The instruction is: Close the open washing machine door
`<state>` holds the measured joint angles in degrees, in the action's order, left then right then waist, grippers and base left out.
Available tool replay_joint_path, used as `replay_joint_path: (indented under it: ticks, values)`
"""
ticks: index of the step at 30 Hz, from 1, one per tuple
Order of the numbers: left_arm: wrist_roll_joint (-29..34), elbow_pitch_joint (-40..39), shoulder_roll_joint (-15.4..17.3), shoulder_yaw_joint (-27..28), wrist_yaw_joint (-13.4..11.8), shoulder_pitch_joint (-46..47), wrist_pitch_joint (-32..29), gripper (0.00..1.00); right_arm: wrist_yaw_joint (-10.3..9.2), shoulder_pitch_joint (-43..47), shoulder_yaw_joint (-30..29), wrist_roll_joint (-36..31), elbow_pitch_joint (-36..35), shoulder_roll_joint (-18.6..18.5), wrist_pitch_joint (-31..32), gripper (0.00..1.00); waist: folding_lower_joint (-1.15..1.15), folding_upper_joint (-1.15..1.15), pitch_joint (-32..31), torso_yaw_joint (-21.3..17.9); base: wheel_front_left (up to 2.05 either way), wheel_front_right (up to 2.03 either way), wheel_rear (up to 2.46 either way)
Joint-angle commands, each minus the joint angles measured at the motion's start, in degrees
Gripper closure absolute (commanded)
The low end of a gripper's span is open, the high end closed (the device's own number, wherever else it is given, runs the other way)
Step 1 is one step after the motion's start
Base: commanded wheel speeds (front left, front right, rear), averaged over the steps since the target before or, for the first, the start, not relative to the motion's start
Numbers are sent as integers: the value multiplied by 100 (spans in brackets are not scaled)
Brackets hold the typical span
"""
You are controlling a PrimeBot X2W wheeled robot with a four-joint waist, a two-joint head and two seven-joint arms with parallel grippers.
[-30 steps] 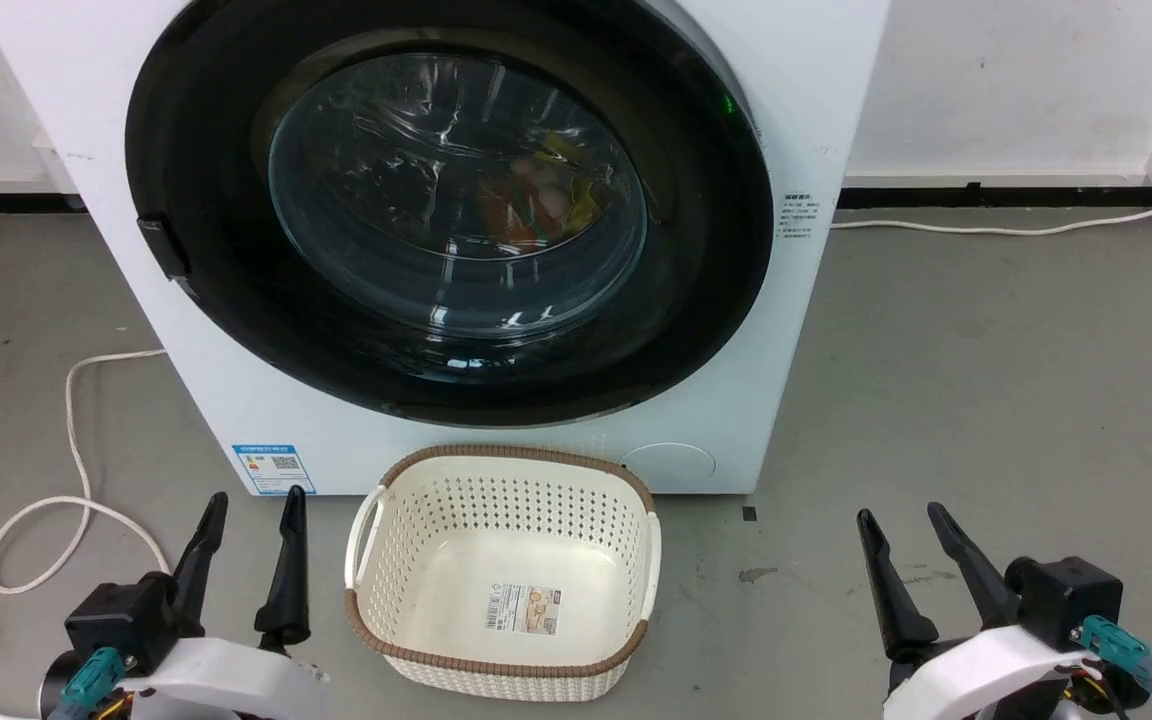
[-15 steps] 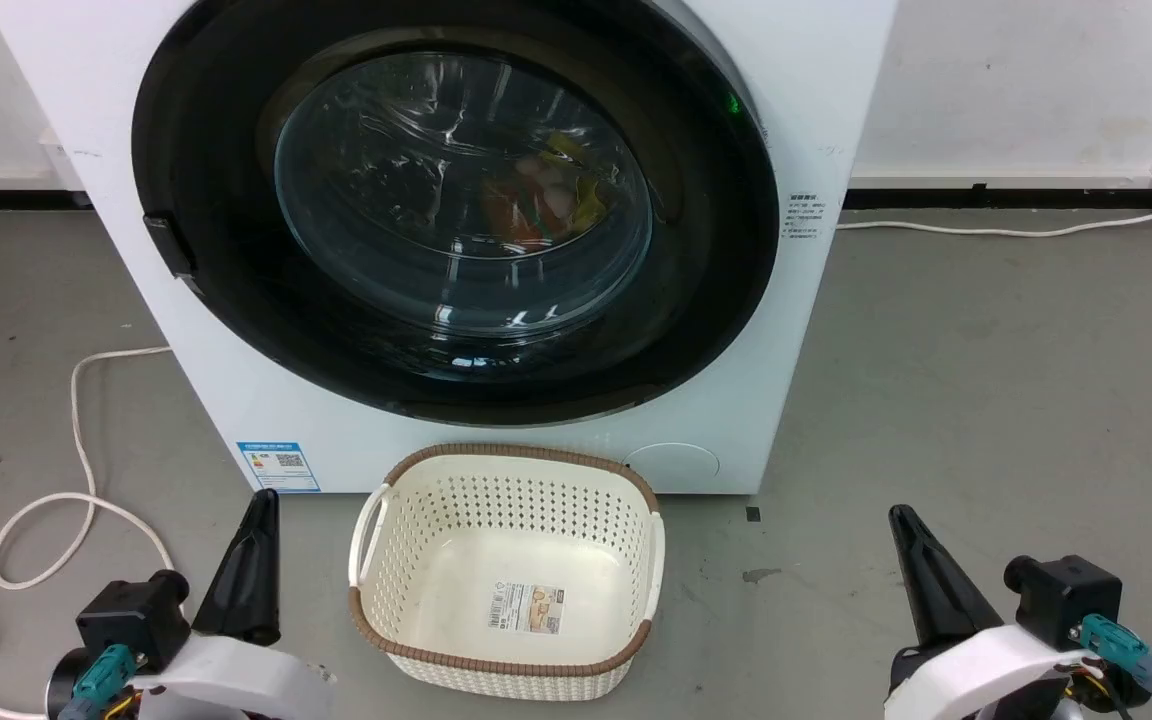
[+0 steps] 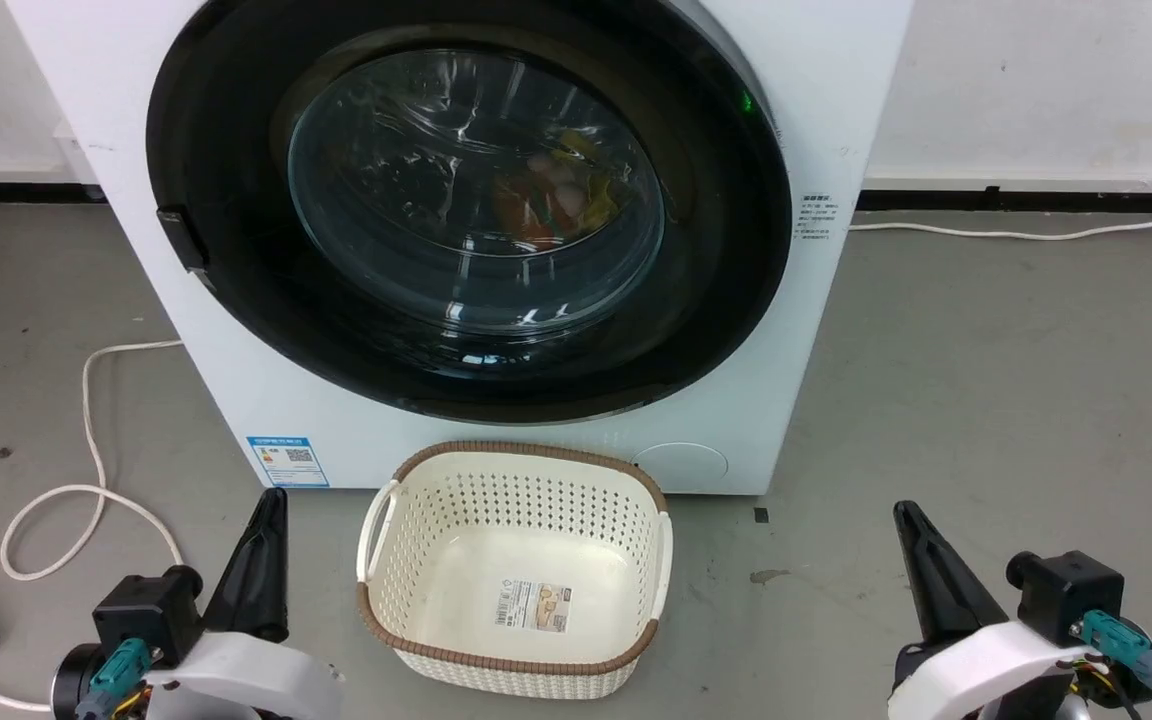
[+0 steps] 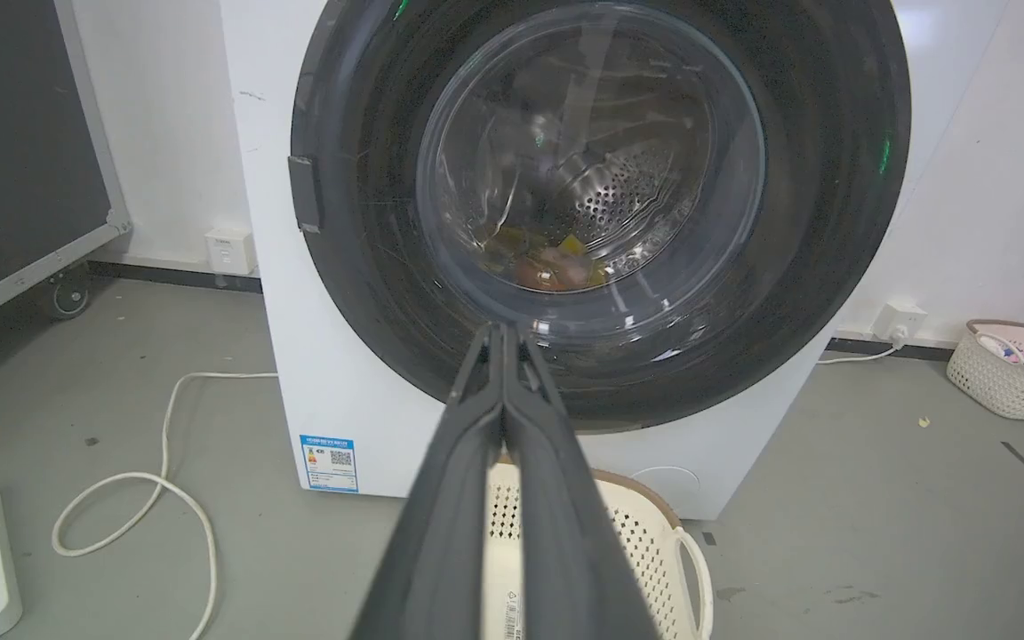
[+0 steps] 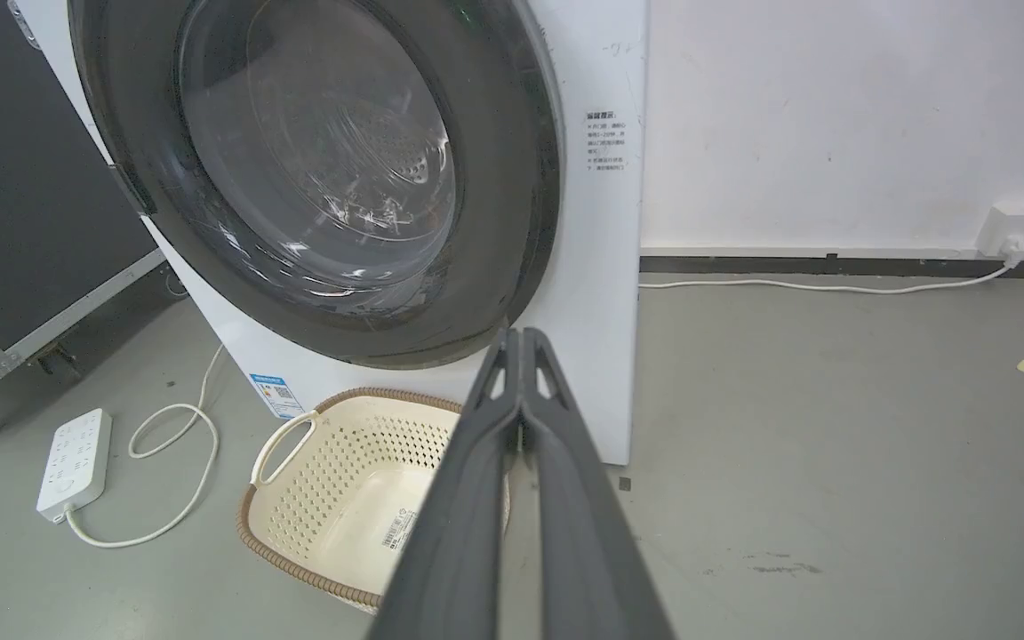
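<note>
Left pincer (image 3: 274,503), right pincer (image 3: 904,512), both closed, empty, one washing machine door (image 3: 236,300) shut, one basket (image 3: 526,446)

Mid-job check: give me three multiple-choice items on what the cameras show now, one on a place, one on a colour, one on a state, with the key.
1. Where does the cream basket stand?
A. On the floor, right in front of the washing machine
B. On top of the machine
C. Inside the drum

2. What colour is the rim of the washing machine door?
A. White
B. Black
C. Brown

3. How do the left gripper and right gripper stand?
A. Both open wide
B. Left open, right shut
C. Both shut

Key: 1 A, the head view shows it on the grey floor just below the door. 2 B, the wide ring is glossy black in every view. 3 C, each wrist view shows its two fingers pressed together along their length.
</note>
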<state>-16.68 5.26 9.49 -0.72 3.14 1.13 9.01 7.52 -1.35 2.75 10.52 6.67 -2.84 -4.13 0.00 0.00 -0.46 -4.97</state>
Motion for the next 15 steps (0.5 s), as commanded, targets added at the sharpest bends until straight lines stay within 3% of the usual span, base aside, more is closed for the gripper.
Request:
replay_joint_path:
  ticks: [1,15]
  values:
    - [82,-38,-40,12,-32,-25,-42,100,-1,29,-16,-65,-58,-1,13,100,0,0,1,10,0,0,0]
    - [310,-108,-129,20,-73,-38,-165,100,-1,44,-53,-207,-146,-1,71,100,0,0,8,80,0,0,0]
